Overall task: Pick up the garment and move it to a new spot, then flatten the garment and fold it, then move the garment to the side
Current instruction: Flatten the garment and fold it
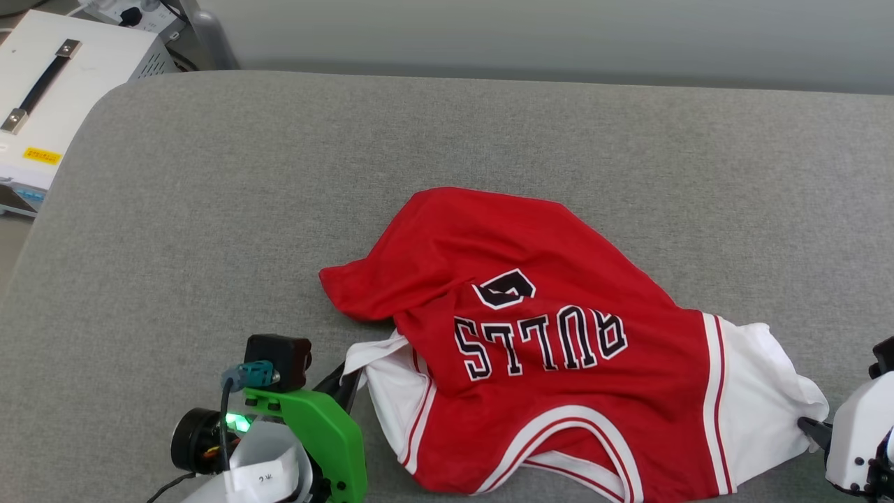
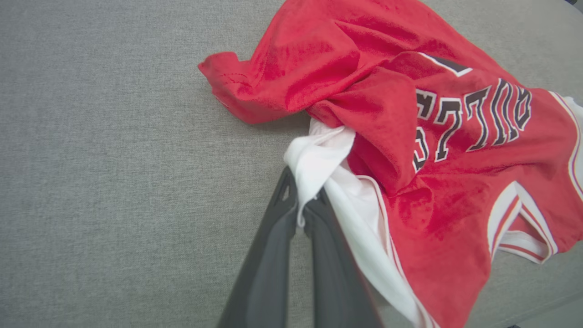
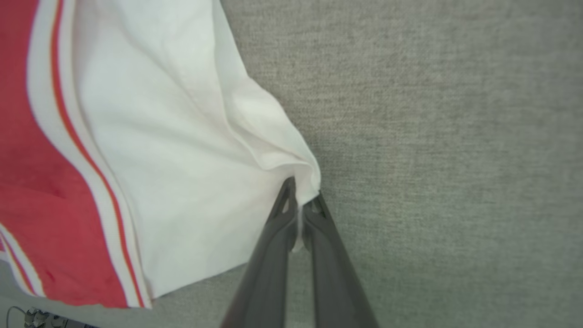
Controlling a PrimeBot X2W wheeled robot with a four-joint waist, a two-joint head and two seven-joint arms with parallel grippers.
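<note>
Got the garment (image 1: 545, 335) sprawled rumpled on the grey worktop (image 1: 279, 175), BULLS lettering facing up. Pinching one white sleeve (image 2: 319, 155) in the left claw (image 2: 303, 187) and the other in the right claw (image 3: 303, 191), clamped tight.

**Red, White and Grey**

The garment (image 1: 531, 237) is bright red with white sleeves (image 1: 761, 391), trimmed in white bands with thin red stripes. Its lettering (image 1: 541, 342) is black, outlined in white. The tabletop (image 1: 209, 244) is a flecked, woven mid-grey. The left gripper (image 2: 303, 200) is dark grey with a bright green bracket (image 1: 328, 433). The right gripper (image 3: 300, 200) is dark grey with a white casing (image 1: 855, 433).
</note>
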